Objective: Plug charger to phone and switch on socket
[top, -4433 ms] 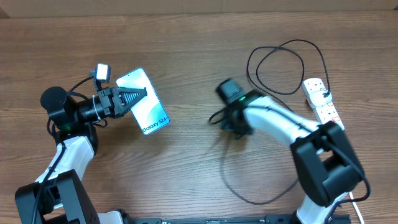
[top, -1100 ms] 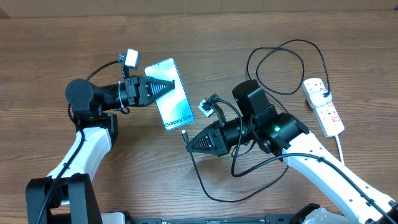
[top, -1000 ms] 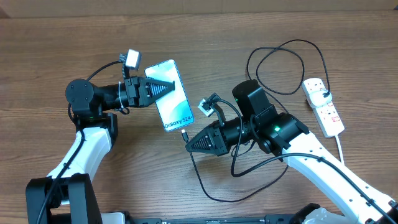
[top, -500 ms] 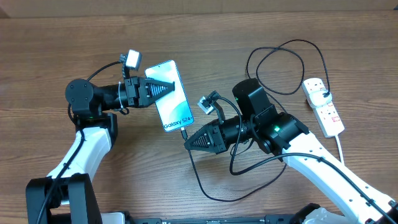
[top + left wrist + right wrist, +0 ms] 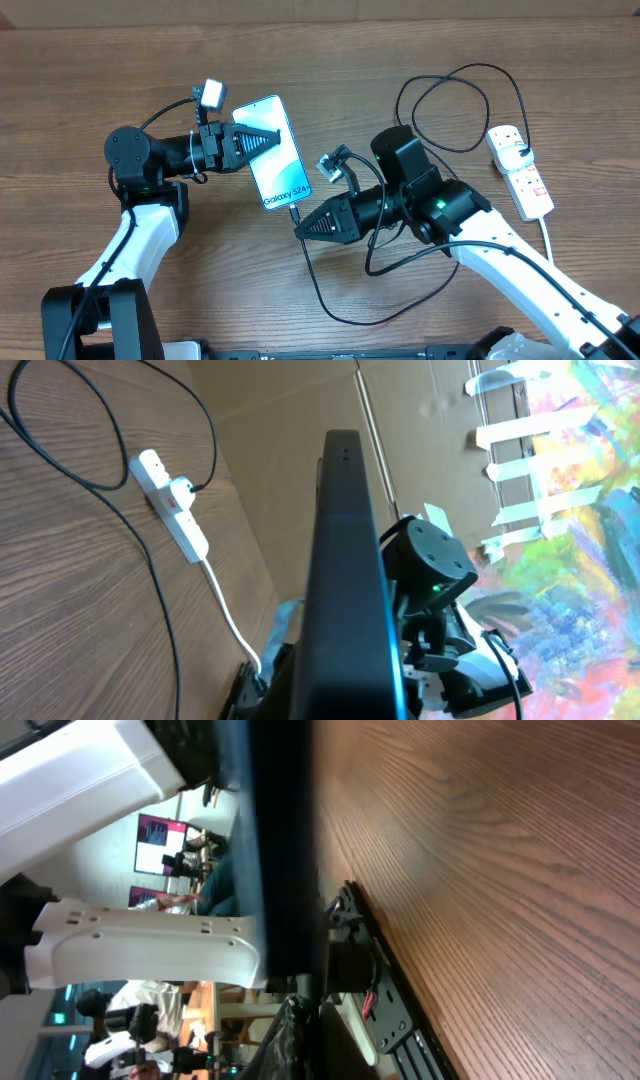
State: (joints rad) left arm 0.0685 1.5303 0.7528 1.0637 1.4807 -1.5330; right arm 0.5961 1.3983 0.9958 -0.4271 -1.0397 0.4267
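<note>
left gripper [image 5: 276,135] jaws are pinching the phone [image 5: 281,176], held off the counter [image 5: 90,60] left of centre, screen glowing. right gripper [image 5: 299,228] jaws look pressed together on the charger [image 5: 400,103] just behind its tip, right at the phone's lower edge. plugging-in is the step in hand. next comes a straight, gentle push, then the socket [image 5: 520,170] switch by the right edge.
</note>
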